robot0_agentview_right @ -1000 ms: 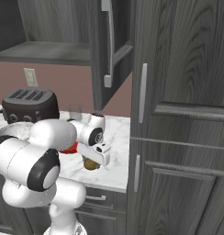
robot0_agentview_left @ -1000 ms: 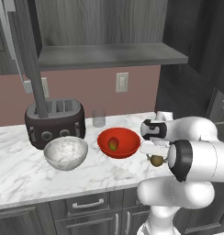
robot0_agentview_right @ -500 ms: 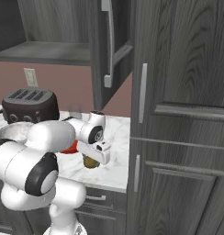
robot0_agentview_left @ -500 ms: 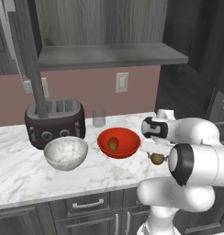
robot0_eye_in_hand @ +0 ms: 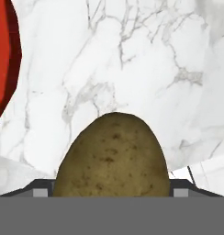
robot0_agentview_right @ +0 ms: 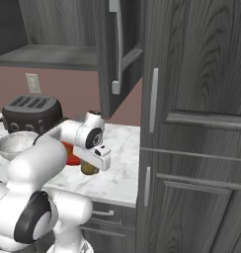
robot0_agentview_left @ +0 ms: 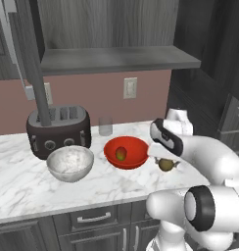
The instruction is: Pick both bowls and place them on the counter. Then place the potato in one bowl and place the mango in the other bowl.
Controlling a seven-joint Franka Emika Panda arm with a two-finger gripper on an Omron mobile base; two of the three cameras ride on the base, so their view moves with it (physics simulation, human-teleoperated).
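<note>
The olive-brown potato [robot0_agentview_left: 165, 164] is held up off the counter just right of the red bowl [robot0_agentview_left: 111, 153]. My gripper [robot0_agentview_left: 166, 165] reaches down from above, its dark fingers pressed against the potato's two sides. In the hand view the potato [robot0_eye_in_hand: 111, 156] fills the gap between the fingertips [robot0_eye_in_hand: 44, 187] of the gripper [robot0_eye_in_hand: 111, 189]. The mango [robot0_agentview_left: 121, 154] lies inside the red bowl. Left of that bowl stands the white-grey marbled bowl [robot0_agentview_left: 70, 164], with nothing in it. Both bowls rest on the white marble counter [robot0_agentview_left: 23, 181]. In the right base view the potato [robot0_agentview_right: 89, 169] peeks out under the hand.
A dark toaster [robot0_agentview_left: 58, 130] and a small glass [robot0_agentview_left: 106, 126] stand behind the bowls by the wall. A dark grey shelf [robot0_agentview_left: 116, 59] hangs above. A tall cabinet [robot0_agentview_right: 191, 123] bounds the counter on the right, and an open cabinet door [robot0_agentview_right: 120, 49] juts out overhead.
The fingers have drawn in slightly onto the potato. The hand and the potato have risen together; the bowls and mango stay put.
</note>
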